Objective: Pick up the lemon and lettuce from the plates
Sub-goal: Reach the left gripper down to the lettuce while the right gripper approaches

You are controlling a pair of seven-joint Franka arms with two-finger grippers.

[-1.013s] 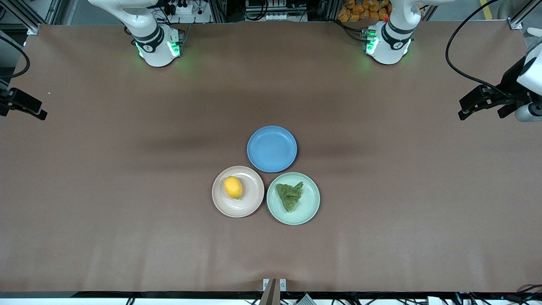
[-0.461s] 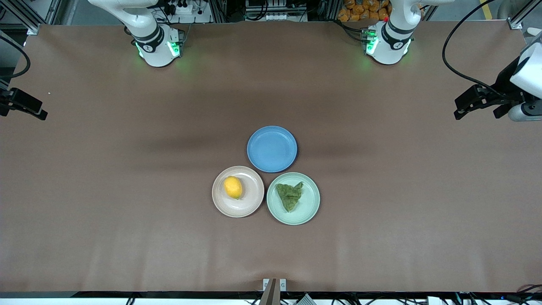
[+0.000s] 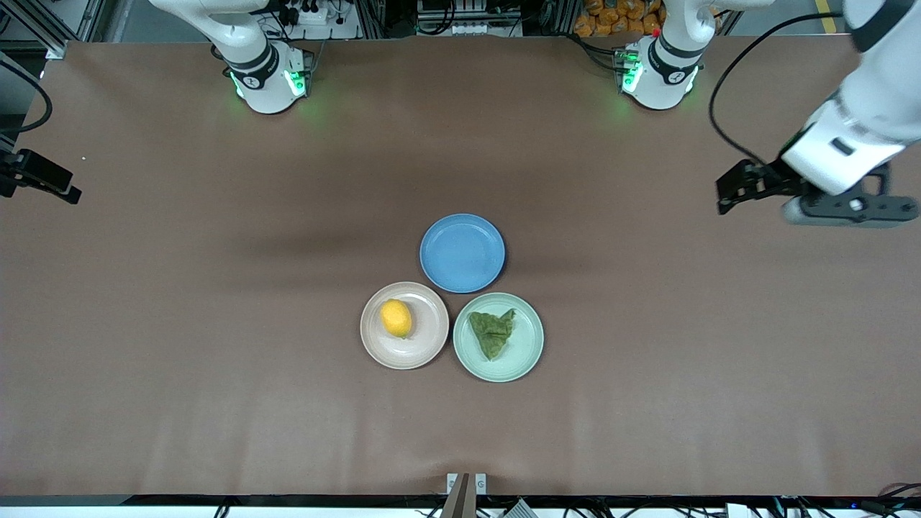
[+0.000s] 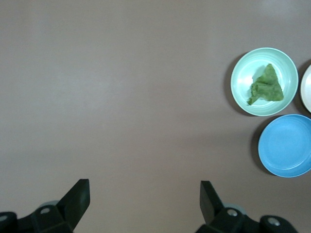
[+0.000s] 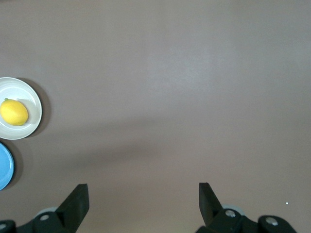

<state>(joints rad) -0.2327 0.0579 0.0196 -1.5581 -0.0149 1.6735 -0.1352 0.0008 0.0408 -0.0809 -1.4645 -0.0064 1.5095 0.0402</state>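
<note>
White left arm raised, left pincer (image 4: 143, 201) spread wide

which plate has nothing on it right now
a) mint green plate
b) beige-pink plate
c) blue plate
c: the blue plate is bare, while the lemon lies on the beige-pink plate and the lettuce lies on the mint green plate.
</note>
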